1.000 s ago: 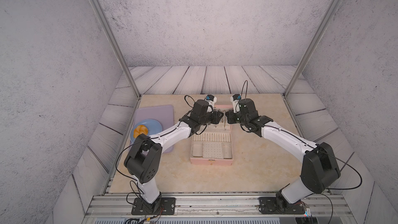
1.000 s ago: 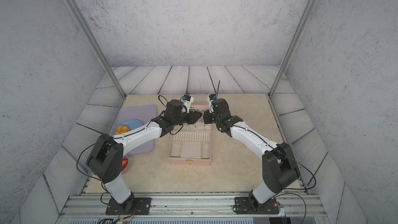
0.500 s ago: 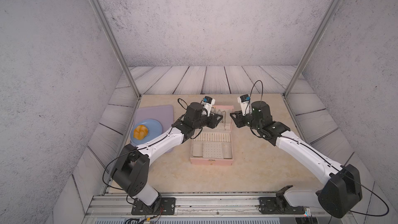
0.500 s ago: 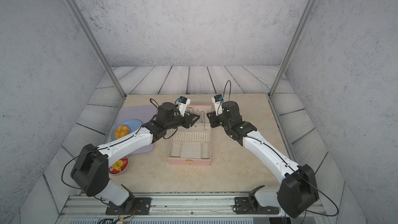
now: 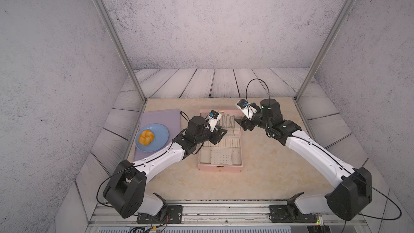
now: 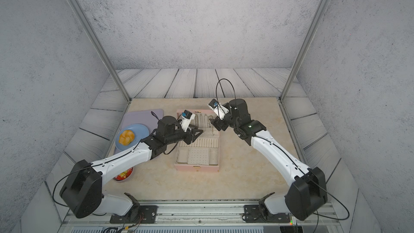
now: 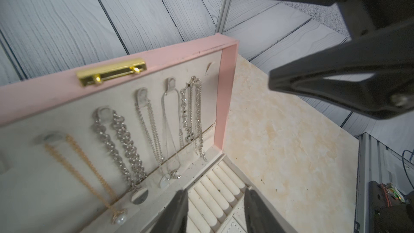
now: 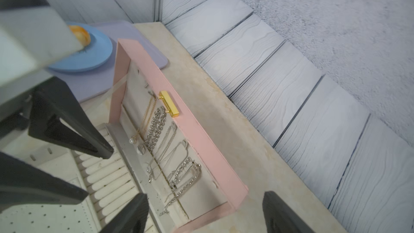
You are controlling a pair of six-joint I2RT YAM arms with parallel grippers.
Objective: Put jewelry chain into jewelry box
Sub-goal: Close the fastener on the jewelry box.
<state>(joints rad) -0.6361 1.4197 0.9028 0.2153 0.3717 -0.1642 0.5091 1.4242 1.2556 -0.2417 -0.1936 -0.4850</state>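
- Left wrist view: we see the left gripper [image 7: 215,192] with its jaws spread and nothing gripped. The ring rolls [image 7: 224,184] show between them.
- Right wrist view: we see the right gripper [image 8: 205,195] with its jaws spread wide, holding nothing, near the lid's end.
- We find the jewelry chain [image 7: 198,117] hanging on a hook inside the upright lid of the jewelry box [image 5: 219,169], beside other chains [image 7: 116,135].
- Neither gripper touches it.
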